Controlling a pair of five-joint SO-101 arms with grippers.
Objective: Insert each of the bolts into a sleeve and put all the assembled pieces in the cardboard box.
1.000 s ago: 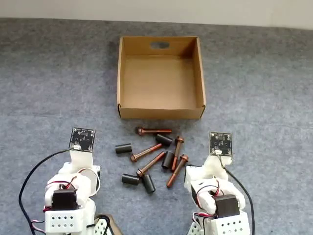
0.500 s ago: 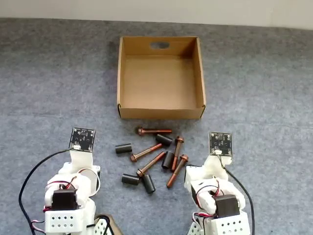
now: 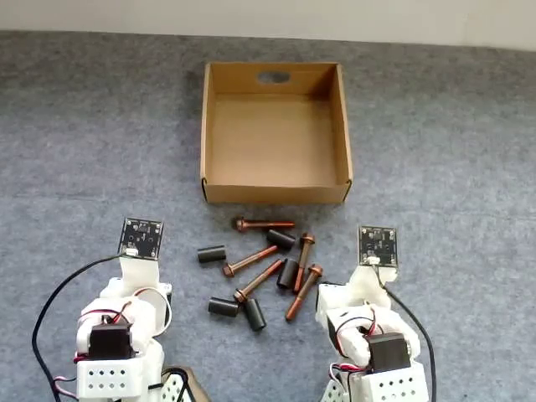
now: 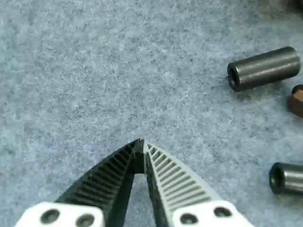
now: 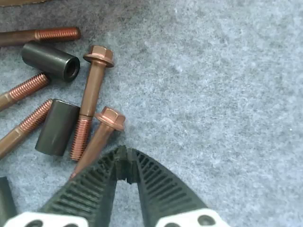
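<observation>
Probably stiff, smooth and prone to rolling, the copper-coloured hex-head metal bolts (image 3: 259, 280) and short black cylindrical sleeves (image 3: 212, 254) lie jumbled at lower centre of the high view, just below the open brown cardboard box (image 3: 275, 193). Mid-shank looks the best hold. Crossed neighbours crowd each pick. Both the left gripper (image 4: 141, 147) and the right gripper (image 5: 124, 158) are pinched closed, holding nothing.
</observation>
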